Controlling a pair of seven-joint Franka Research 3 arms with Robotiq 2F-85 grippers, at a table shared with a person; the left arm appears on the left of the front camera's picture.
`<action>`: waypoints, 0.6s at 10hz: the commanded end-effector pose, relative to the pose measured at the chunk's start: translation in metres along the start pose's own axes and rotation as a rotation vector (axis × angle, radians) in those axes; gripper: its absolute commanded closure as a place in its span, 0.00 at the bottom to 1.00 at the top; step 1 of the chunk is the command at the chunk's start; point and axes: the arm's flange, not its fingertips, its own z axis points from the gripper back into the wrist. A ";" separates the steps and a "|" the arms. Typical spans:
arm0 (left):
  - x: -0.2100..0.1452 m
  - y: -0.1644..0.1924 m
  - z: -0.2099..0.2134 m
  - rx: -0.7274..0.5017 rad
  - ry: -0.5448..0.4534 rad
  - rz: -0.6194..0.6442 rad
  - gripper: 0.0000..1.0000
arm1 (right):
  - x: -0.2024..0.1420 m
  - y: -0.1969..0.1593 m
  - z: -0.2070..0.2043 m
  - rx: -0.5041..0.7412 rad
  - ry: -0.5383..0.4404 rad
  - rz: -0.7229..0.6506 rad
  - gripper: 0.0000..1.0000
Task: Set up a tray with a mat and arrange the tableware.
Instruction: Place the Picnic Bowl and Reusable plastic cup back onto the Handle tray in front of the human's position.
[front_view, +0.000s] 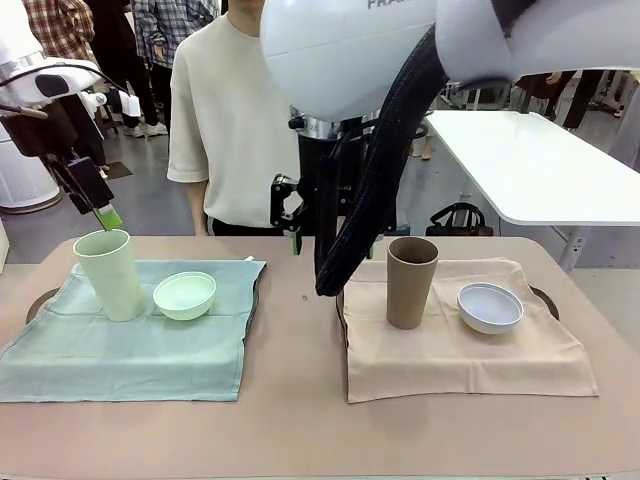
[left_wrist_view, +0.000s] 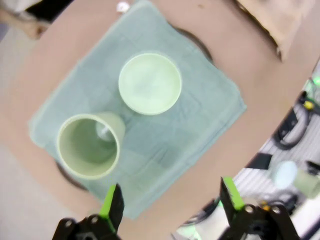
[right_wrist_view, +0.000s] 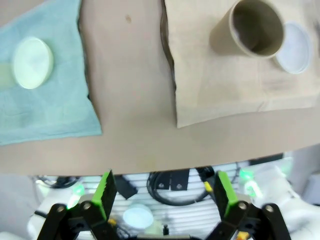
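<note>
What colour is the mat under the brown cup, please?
Beige mat, clearest in the front view.

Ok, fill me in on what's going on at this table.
Nothing is being held. Two place settings are laid out: a pale green plastic cup and mint green bowl on a green cloth mat, a tan-brown cup and bluish-white bowl on a beige mat. Both the left gripper and right gripper hover open.

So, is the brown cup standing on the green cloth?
No, the brown cup stands upright on the beige cloth, beside the white bowl; the green cloth holds the pale green cup.
</note>
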 end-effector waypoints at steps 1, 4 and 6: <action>-0.010 -0.029 -0.014 0.056 0.076 0.187 0.00 | -0.010 -0.063 0.010 0.063 0.023 0.051 0.00; -0.013 -0.049 -0.028 0.060 0.126 0.233 0.00 | -0.025 -0.136 0.000 0.119 0.129 0.169 0.00; -0.010 -0.042 -0.028 0.062 0.113 0.220 0.00 | -0.014 -0.112 0.016 0.114 0.073 0.128 0.00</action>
